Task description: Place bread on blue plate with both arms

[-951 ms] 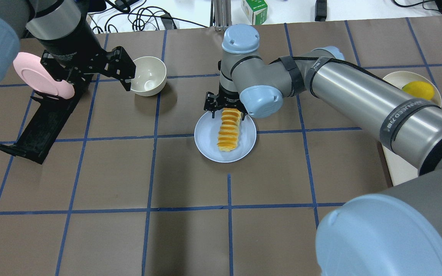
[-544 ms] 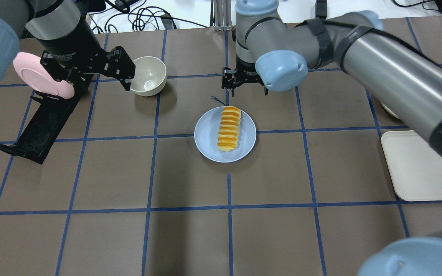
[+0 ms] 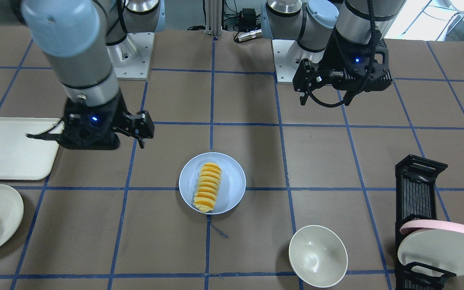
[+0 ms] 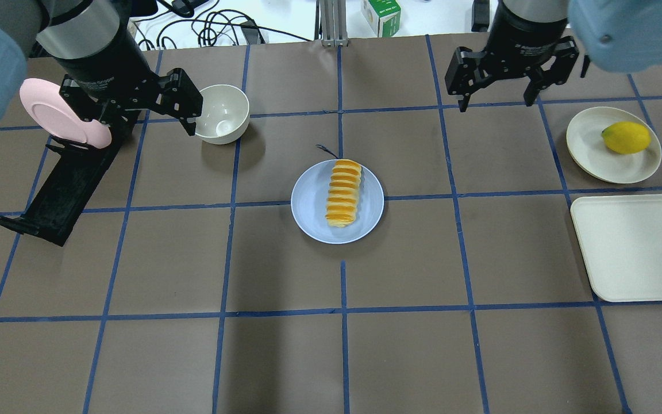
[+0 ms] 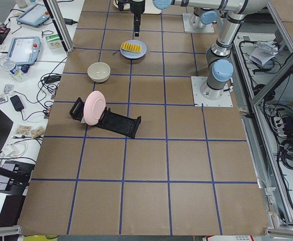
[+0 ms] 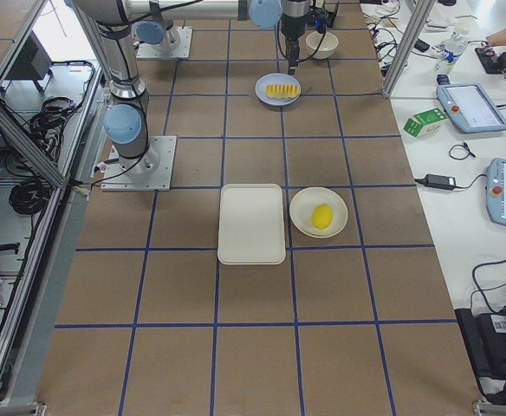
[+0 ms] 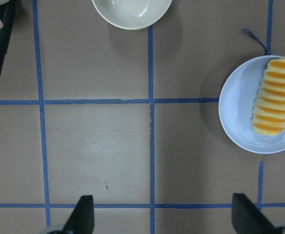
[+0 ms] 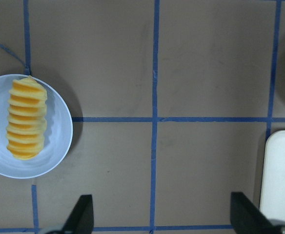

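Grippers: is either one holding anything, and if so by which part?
Nothing is held. The left gripper and the right gripper are both open and empty above the table; the bread lies on the blue plate, apart from both.

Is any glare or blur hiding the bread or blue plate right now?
Overhead exterior: bread and blue plate sharp, evenly lit, a soft shadow beside the plate. Exterior front-facing: bright glare only in the top right corner, off the plate. Both wrist views: bread crisp, no glare.

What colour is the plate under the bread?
The plate is plain pale blue; the overhead exterior view shows it best.
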Motion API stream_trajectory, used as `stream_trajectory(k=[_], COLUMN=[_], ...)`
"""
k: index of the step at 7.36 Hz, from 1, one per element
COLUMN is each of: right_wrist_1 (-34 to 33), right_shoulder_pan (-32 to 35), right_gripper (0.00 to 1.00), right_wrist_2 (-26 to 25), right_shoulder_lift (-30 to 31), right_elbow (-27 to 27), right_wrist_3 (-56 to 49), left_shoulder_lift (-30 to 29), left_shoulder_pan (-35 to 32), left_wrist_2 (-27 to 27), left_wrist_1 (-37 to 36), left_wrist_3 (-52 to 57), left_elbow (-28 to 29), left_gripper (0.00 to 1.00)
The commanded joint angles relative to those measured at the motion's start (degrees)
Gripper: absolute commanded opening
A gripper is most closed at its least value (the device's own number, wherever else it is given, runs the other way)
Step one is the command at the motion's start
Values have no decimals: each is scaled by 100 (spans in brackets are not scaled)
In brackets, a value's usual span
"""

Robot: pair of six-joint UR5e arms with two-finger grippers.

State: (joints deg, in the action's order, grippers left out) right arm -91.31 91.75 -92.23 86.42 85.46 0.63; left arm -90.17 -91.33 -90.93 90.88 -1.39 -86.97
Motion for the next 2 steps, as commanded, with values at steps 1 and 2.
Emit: stream_trajectory(k=[1,2], right_wrist_1=[-271,-500], right_shoulder_pan=[-52,-70], right_gripper=[100,100], right_wrist_2=[30,21], right_shoulder_lift=[594,595], right_elbow=[645,734], right_wrist_3=[-81,-98], left_shoulder_lift=[8,8], left_shoulder_pan=[-8,1], left_wrist_2=[22,22], left_wrist_1=[0,0], left_wrist_3=[-2,-2], left_elbow=[13,13], left_gripper=[100,100])
